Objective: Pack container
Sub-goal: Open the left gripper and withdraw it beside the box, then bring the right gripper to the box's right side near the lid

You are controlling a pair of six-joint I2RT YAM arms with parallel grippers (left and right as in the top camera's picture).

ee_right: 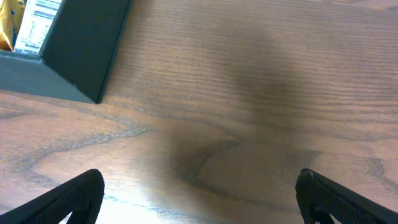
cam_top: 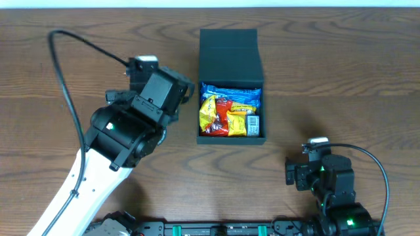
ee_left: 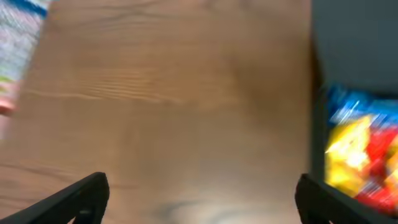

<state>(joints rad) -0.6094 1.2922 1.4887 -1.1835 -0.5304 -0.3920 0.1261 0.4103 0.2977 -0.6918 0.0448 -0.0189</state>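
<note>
The dark teal-green container [cam_top: 230,49] stands at the table's middle back, its flap lid folded open toward the far side. Inside lie several snack packets [cam_top: 230,111], yellow, red and blue. My left gripper [ee_left: 199,199] is open and empty above bare wood just left of the box; the box wall [ee_left: 354,43] and the packets [ee_left: 360,149] show at the right of the blurred left wrist view. My right gripper [ee_right: 199,196] is open and empty over the table near the front right. A corner of the box [ee_right: 81,50] shows at its upper left.
A black cable [cam_top: 65,72] loops from the left arm over the table's left side. A pale packet-like object [ee_left: 15,50] shows at the left edge of the left wrist view, blurred. The wooden table [cam_top: 341,78] surrounds the box.
</note>
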